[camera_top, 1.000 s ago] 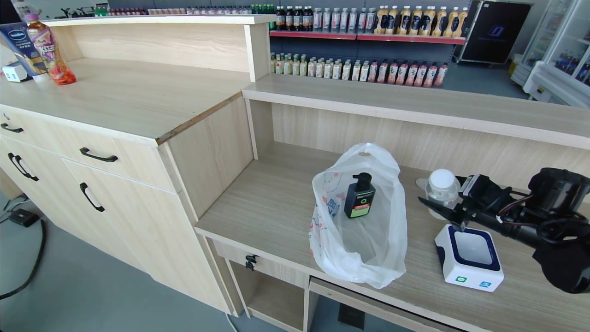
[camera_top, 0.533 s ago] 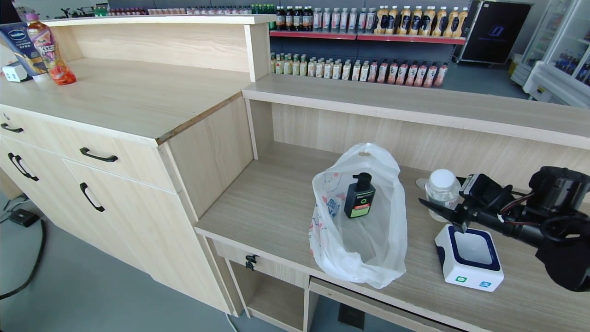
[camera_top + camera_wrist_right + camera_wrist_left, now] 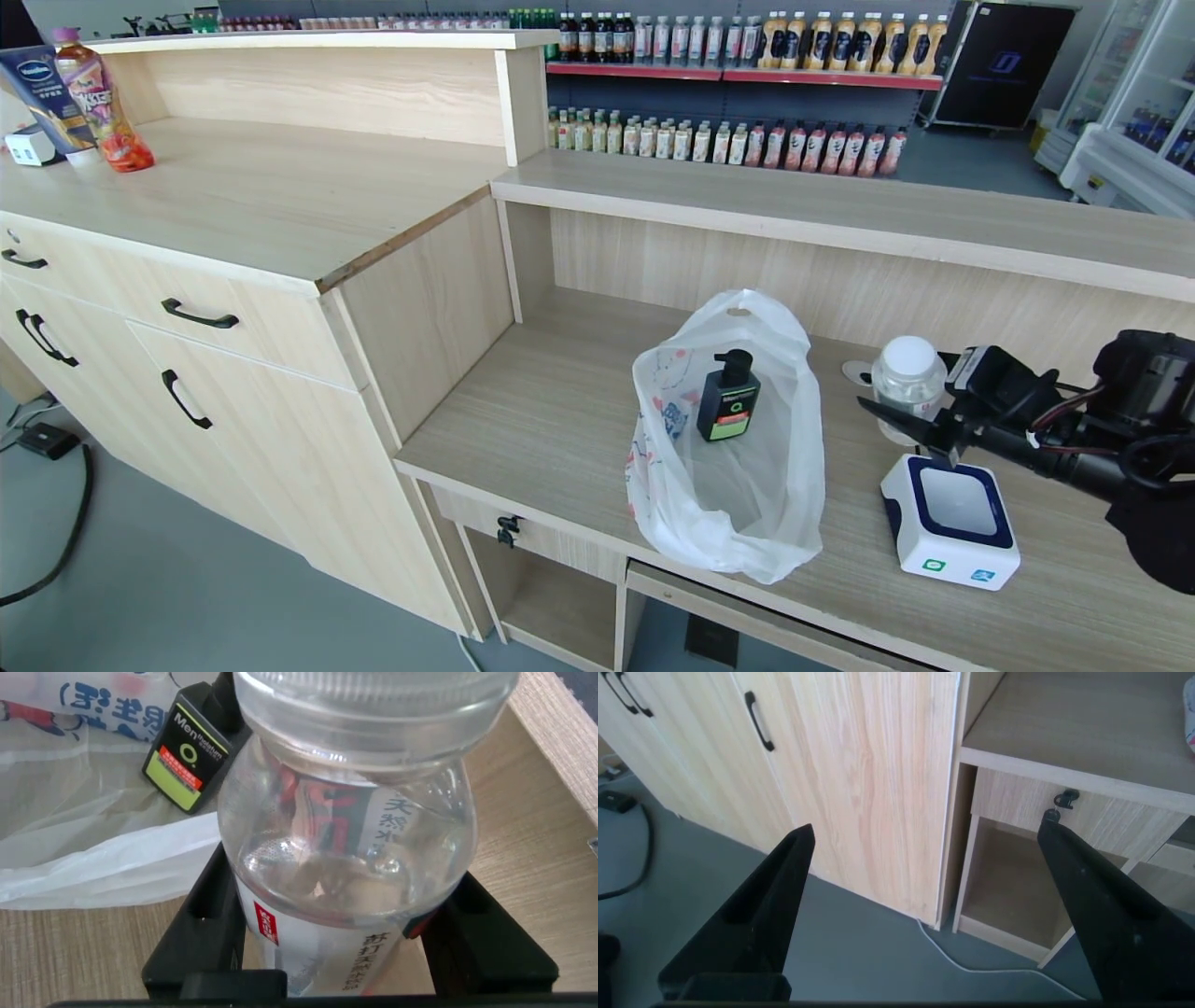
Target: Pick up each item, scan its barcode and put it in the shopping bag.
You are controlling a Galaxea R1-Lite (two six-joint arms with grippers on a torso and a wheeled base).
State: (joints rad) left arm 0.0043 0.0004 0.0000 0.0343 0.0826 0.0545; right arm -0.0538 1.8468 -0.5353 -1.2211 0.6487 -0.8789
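**Bottle in right claw, scan pending**

Counter (image 3: 560,411): lower wooden shelf, carries everything below.

Bag (image 3: 794,439): thin white plastic, mouth open toward me and slumped. Soft; it will not hold its shape when something drops in.

Scanner (image 3: 950,509): white box, dark-framed window facing up, near the front edge to the right of the bag.

Bottle (image 3: 907,373): clear, white cap, upright, just behind the scanner and right of the bag. I cannot tell whether its base is off the counter.
- Judgement: liquid inside gives it moderate weight.
- The wall is smooth, round and thin, so it may slip or dent under a hard squeeze.
- Best hold is mid-body on the label band, below the shoulder, with the barcode left uncovered.

Pump (image 3: 728,401): dark dispenser, standing inside the bag.

Right claw (image 3: 346,887): closed around the bottle's body, one finger on each side.

Left claw (image 3: 926,826): spread wide and holding nothing, raised above counter height, facing the cabinet front, over the floor.
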